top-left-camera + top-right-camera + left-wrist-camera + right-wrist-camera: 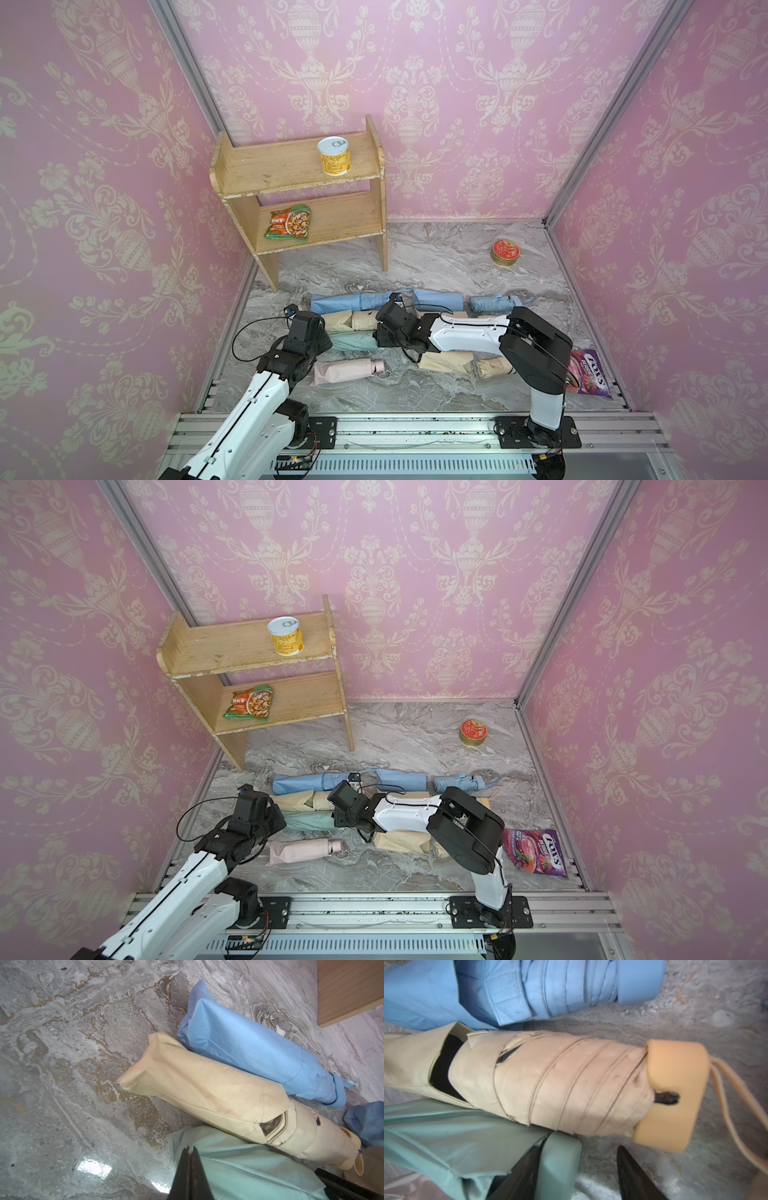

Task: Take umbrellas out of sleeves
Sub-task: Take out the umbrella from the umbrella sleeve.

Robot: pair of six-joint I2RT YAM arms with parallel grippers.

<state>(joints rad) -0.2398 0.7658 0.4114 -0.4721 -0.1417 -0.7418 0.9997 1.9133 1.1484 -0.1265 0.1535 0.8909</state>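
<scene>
The right arm [469,332] hides parts of perhaps 2 beige umbrellas [493,367]; the mint sleeve [239,1164] is cut off.

Mock room test cell: pink wallpaper panels [457,104], aluminium framing [415,424]

A beige umbrella [571,1084] is seen lying on the marble surface [695,1012], its pleated end protruding from a beige sleeve [411,1064]; a stubby handle [675,1084] and a thin loop strap [726,1109] are shown at that end. Just beside it, a light blue umbrella [560,987] is partly covered by a light blue sleeve [421,995]. On the other side, a mint handle [558,1163] is seen at the mouth of a mint sleeve [446,1136], flanked by the 2 dark fingers [525,1172] of the right gripper [578,1159], which are held apart.
</scene>
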